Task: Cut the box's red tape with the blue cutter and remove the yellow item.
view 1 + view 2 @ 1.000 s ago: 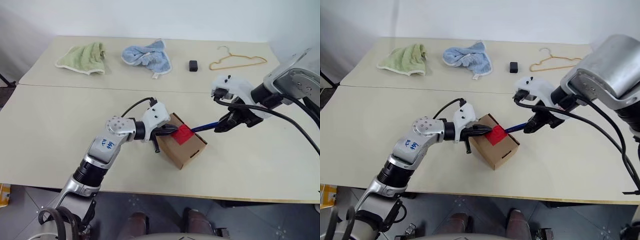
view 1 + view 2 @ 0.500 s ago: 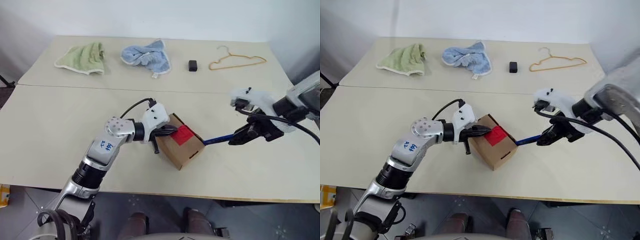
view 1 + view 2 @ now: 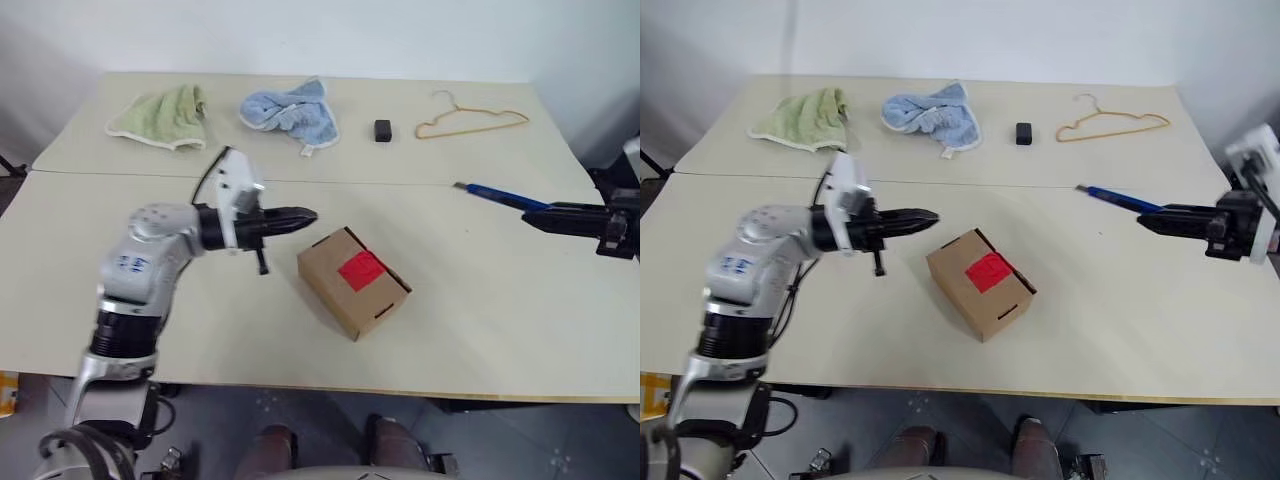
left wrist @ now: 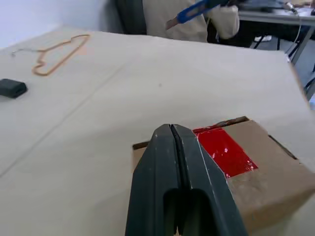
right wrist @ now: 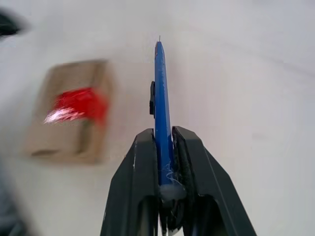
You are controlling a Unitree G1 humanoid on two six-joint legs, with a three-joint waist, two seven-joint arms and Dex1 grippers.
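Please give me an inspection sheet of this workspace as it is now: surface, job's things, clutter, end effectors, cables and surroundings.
Surface: two beige tables pushed together, one seam across.
Job's things: the box stands closed near the front edge, red tape on its top; blue cutter held in the air to the right of the box, clear of it; yellow item: nothing seen.
Clutter: green towel, blue towel, black block, wire hanger, all along the far edge.
End effectors: left end effector shut, empty, beside the box; right end effector shut on the cutter.
Cables: black cable on the left wrist.
Surroundings: white wall behind.
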